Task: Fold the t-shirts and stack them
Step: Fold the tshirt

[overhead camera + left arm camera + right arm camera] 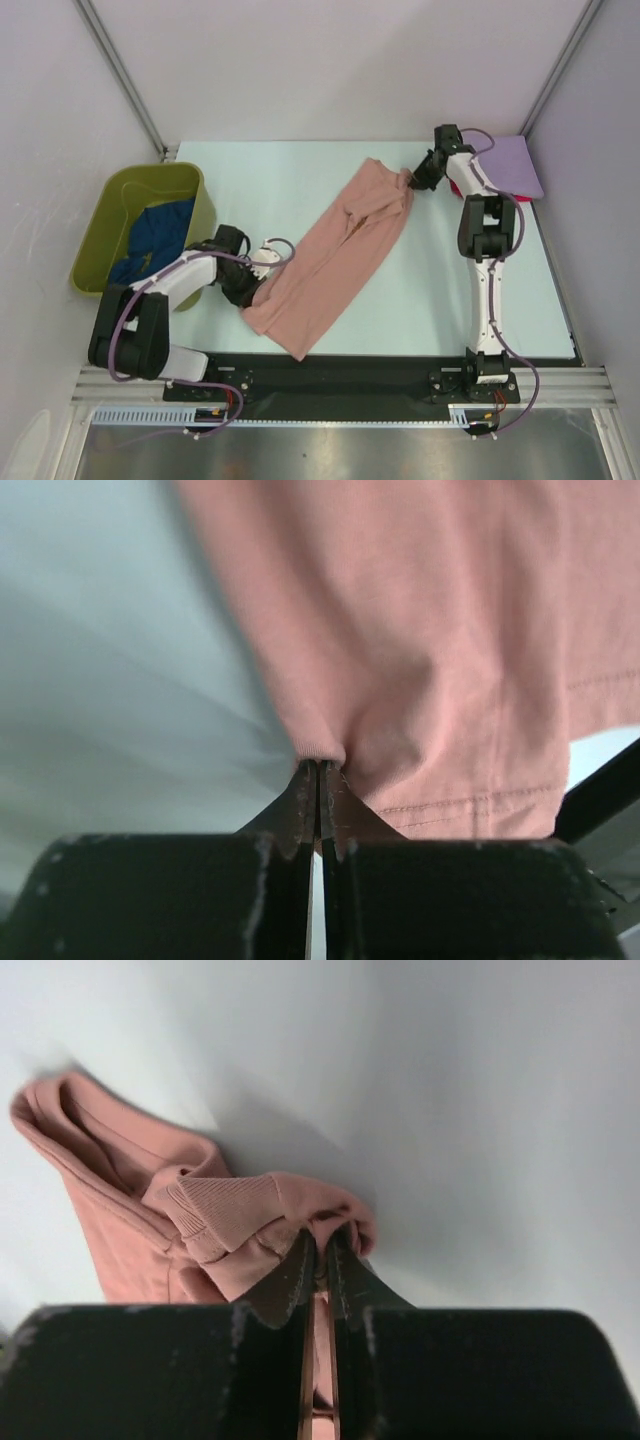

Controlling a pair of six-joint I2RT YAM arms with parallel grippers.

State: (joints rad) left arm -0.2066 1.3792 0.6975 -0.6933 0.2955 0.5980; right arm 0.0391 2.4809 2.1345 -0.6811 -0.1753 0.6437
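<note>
Left tool (318, 776) and right tool (320, 1250) clamp opposite ends of the salmon-pink shirt (345, 245). Pulling apart harder could slip a thin pinch.

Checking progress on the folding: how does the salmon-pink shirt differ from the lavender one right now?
The salmon-pink shirt is stretched out diagonally and wrinkled; the lavender shirt lies compact and smooth in the far right corner. The salmon-pink shirt is pinched at opposite ends by the left pincer and right pincer; the lavender shirt is in neither. Both are plain cloth.
</note>
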